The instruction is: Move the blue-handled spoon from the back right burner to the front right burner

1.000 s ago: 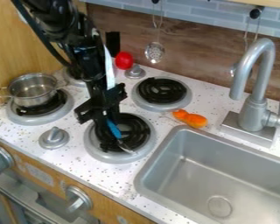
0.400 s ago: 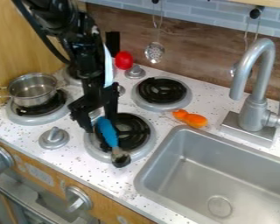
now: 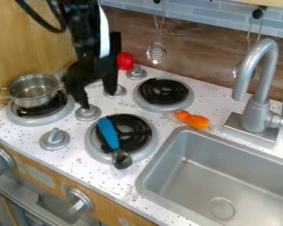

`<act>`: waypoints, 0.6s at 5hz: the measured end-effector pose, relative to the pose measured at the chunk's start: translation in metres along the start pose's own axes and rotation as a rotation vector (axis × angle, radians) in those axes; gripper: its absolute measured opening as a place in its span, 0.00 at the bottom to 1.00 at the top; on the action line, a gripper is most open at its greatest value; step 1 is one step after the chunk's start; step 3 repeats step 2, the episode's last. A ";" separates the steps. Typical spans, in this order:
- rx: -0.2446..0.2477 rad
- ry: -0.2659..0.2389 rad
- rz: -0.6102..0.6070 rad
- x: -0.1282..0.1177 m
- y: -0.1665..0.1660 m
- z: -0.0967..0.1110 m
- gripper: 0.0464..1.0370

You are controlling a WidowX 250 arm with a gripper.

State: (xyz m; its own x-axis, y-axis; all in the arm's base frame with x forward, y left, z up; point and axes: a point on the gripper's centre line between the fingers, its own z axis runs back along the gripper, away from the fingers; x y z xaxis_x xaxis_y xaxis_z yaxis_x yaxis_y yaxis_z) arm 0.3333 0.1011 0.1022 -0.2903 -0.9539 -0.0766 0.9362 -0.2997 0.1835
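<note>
Closest are two gray oven knobs [image 3: 79,201] on the wood front, and the big metal sink [image 3: 197,183] on the right. Behind the oven knobs, a spoon with a blue handle [image 3: 109,133] lies on the front burner [image 3: 138,134]. Its handle is on the left part of the black coil, and its shiny metal bowl points to the near edge. A round gray stove knob [image 3: 53,139] sits to the left.

Past the spoon's handle, the black gripper [image 3: 98,99] hangs down. Its two fingers are wide open, and it holds nothing. The fingertips show close to two more knobs [image 3: 88,113]; it is hard to tell if they touch.

A metal pot [image 3: 32,98] sits on the left burner [image 3: 44,109]. A lumpy orange toy [image 3: 197,122] lies between the back burner [image 3: 162,92] and the sink, near the tall gray faucet [image 3: 259,108]. Farther back are a round red thing [image 3: 125,61] and a hanging spoon with holes [image 3: 156,53].
</note>
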 end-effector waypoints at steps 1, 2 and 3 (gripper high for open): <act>0.027 0.013 -0.044 0.010 0.002 0.032 0.97; 0.049 0.028 -0.050 0.009 0.005 0.041 0.97; 0.049 0.028 -0.050 0.009 0.005 0.041 0.97</act>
